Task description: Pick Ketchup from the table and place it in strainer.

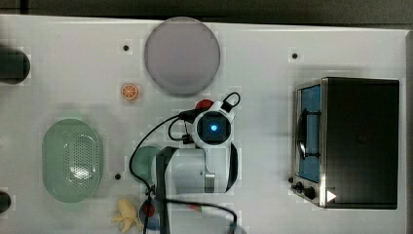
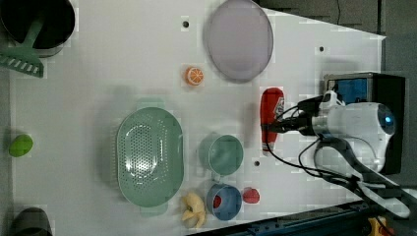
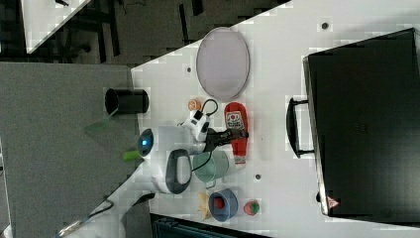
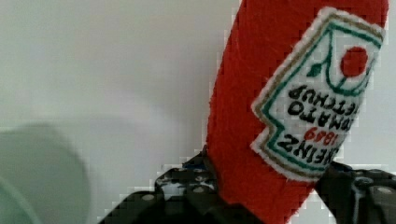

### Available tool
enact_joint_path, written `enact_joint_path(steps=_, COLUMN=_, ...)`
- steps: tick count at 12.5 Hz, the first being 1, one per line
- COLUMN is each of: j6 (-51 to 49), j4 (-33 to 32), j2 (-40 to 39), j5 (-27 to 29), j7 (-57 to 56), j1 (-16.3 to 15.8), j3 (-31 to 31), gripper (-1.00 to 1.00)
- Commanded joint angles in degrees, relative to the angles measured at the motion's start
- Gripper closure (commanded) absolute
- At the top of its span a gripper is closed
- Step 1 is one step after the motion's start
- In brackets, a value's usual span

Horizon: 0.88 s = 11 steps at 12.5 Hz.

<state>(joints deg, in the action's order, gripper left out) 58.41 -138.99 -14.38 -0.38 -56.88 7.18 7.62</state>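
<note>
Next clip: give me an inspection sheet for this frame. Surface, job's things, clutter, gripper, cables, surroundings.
Surface: white table, with small dark holes.
Job's things: ketchup is held above the table; strainer empty, apart from it.
Clutter: grey plate, orange slice, green cup, blue bowl holding a red piece, strawberry, banana, lime, green spatula in a dark pot.
Gripper: gripper closed on the ketchup, a finger on each side in the wrist view.
Cables: black cable loops from the wrist past the arm.
Surroundings: black toaster oven at the top view's right.
</note>
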Motion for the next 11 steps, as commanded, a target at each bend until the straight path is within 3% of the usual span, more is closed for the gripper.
enact_joint_path(steps=1, j6=-7.5, j4=2.6, j2=11.4, j5=-0.1, j7=-0.4, j1=-0.1, j3=1.7, gripper=-0.21)
enact_joint_path(steps=6, j6=-25.4, j4=6.2, j2=22.6, j5=0.0, j7=10.9, j1=-1.3, j3=8.7, gripper=-0.21)
enact_joint_path(steps=11, j6=-26.5, j4=8.2, j2=23.9, j5=2.4, j7=27.4, j1=-2.9, j3=20.1, gripper=-0.21)
